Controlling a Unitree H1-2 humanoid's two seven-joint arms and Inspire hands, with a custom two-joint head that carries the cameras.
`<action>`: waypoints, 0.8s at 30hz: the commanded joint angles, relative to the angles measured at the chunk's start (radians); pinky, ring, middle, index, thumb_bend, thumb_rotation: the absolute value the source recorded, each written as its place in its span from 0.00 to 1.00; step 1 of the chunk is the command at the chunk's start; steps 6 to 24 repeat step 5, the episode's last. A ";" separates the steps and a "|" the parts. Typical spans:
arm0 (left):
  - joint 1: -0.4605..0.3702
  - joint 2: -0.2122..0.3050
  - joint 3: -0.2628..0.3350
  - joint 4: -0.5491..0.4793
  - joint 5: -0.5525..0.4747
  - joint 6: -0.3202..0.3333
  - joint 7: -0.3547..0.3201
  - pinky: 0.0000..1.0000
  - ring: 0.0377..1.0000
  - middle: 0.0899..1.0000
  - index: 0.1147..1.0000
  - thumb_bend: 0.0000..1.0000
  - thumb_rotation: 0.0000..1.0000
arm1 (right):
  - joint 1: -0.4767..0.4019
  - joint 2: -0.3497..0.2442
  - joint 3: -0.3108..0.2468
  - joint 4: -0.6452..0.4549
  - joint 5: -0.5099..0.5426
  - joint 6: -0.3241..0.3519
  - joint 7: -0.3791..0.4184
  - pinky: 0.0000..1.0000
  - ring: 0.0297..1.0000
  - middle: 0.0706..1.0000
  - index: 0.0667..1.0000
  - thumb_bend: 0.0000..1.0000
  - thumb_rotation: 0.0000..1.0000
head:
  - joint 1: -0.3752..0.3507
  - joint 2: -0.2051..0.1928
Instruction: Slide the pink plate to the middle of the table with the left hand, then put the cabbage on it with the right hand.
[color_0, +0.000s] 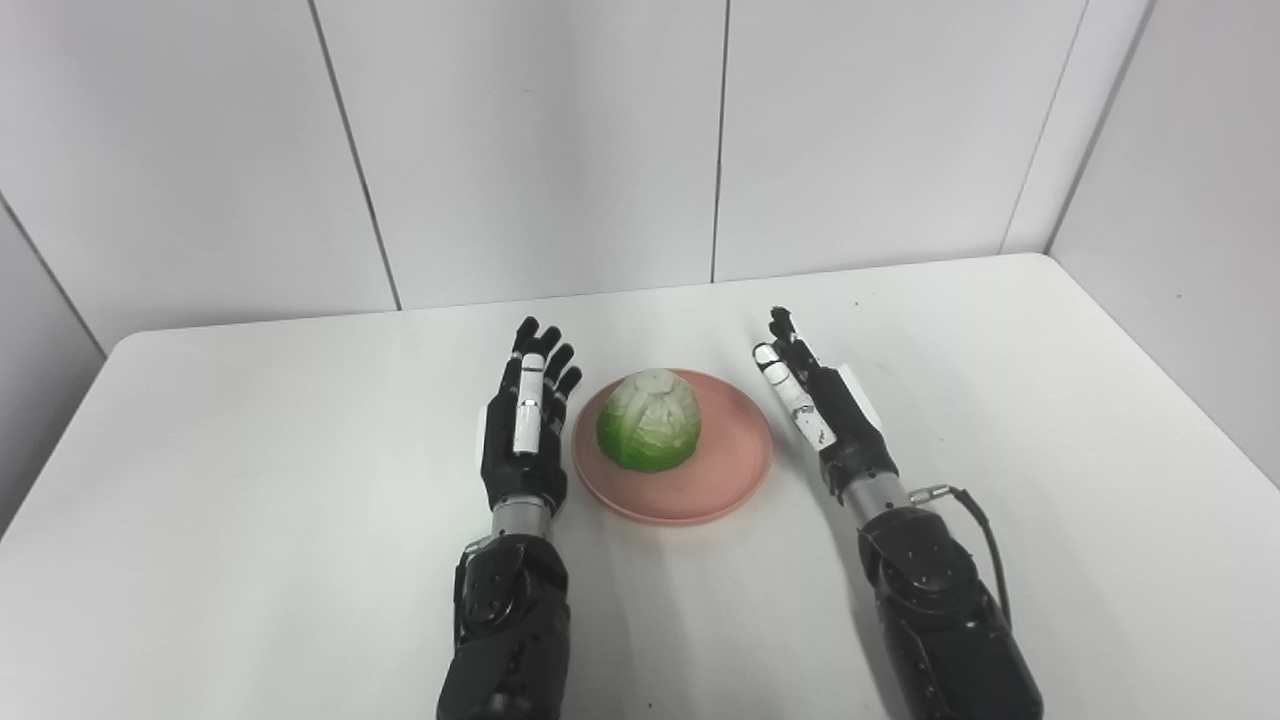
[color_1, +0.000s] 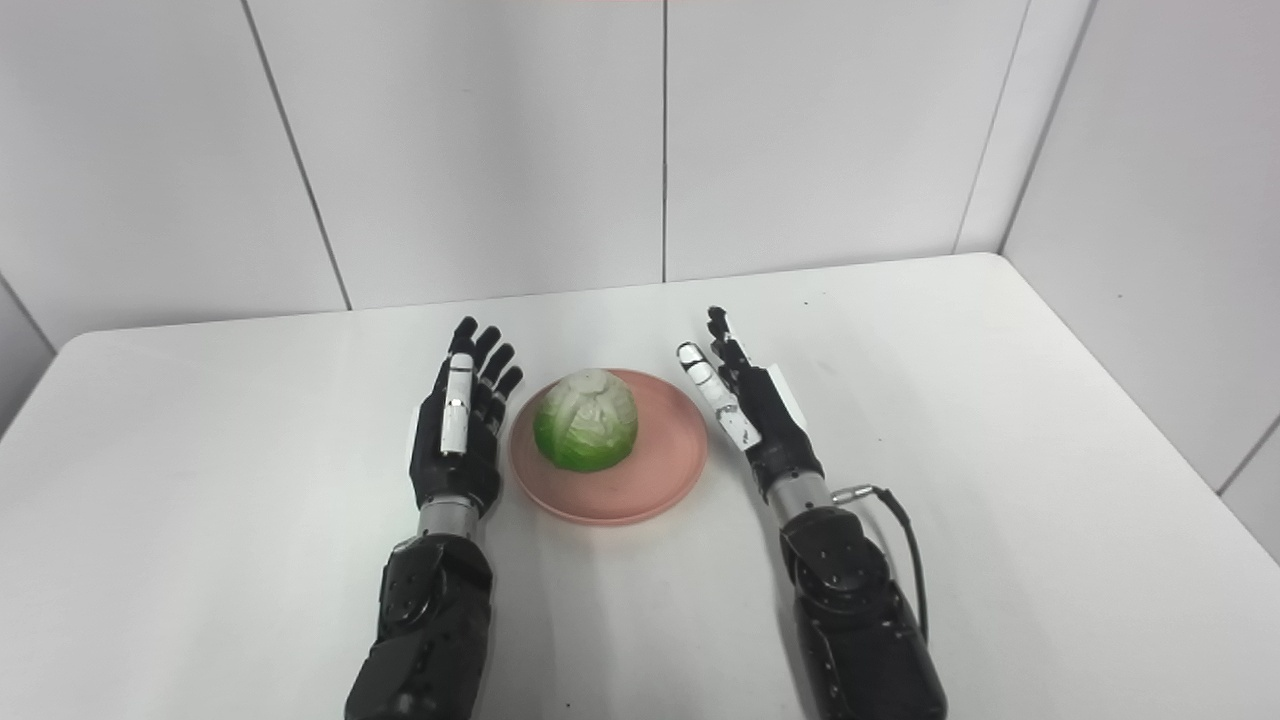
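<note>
Resting cabbage (color_0: 649, 420) on pink plate (color_0: 735, 470), robot hands empty beside

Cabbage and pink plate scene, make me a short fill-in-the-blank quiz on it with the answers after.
1. The cabbage sits on the pink ____.
2. The left hand is beside the pink plate and holds ____.
3. The right hand has its fingers ____, holding nothing.
4. The table is ____ in colour.

Missing words: plate; nothing; open; white
</note>
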 joint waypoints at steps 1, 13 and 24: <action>-0.031 0.000 0.011 -0.019 -0.037 -0.034 -0.054 0.92 0.92 0.93 0.94 0.50 0.57 | -0.041 0.021 -0.022 -0.002 0.055 -0.075 -0.014 1.00 1.00 1.00 1.00 0.66 0.92 | -0.003 -0.001; -0.001 0.046 -0.057 -0.059 0.062 0.002 -0.054 0.97 0.96 0.95 0.98 0.52 0.73 | -0.036 0.054 -0.045 0.058 0.144 -0.120 0.007 1.00 1.00 1.00 1.00 0.67 0.91 | -0.009 0.000; -0.001 0.046 -0.057 -0.059 0.062 0.002 -0.054 0.97 0.96 0.95 0.98 0.52 0.73 | -0.036 0.054 -0.045 0.058 0.144 -0.120 0.007 1.00 1.00 1.00 1.00 0.67 0.91 | -0.009 0.000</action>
